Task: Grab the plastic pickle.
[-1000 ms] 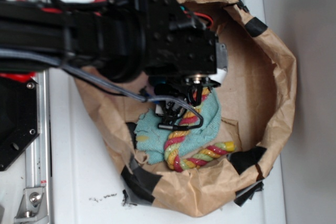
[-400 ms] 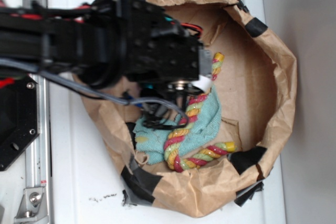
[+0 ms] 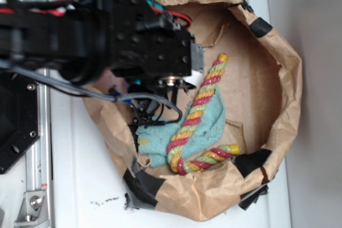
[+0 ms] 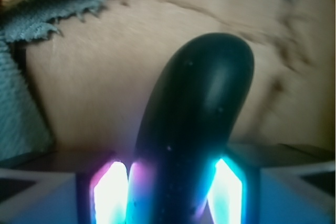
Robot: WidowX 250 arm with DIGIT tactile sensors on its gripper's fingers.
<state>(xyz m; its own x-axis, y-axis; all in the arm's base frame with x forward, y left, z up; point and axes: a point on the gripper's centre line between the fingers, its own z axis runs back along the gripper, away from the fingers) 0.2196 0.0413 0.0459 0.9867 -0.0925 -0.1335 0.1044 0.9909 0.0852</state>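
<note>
Brown crumpled paper bag (image 3: 283, 78) with black tape patches sits on white table (image 3: 80, 185). Black arm (image 3: 80, 30) overhangs bag's left side, blocking view. Teal cloth (image 3: 208, 124), frayed edges, under twisted red-yellow-green rope (image 3: 206, 92). Gripper (image 4: 168, 184), pads glowing, clenched on pickle (image 4: 202, 103): glossy, dark green, rounded tip, above bag floor. No readable writing.

A paper bag (image 3: 278, 94) lay open on a white table (image 3: 80, 185), and the robot arm (image 3: 96, 30) reached into it from the left. Inside the bag a rope (image 3: 197, 108) lay across a cloth rag (image 3: 160, 140), right of the gripper (image 3: 152, 113). In the wrist view the plastic pickle (image 4: 197, 124) stood between the gripper's two fingers (image 4: 110, 192), above the bag floor, with the rag and rope at upper left.
</note>
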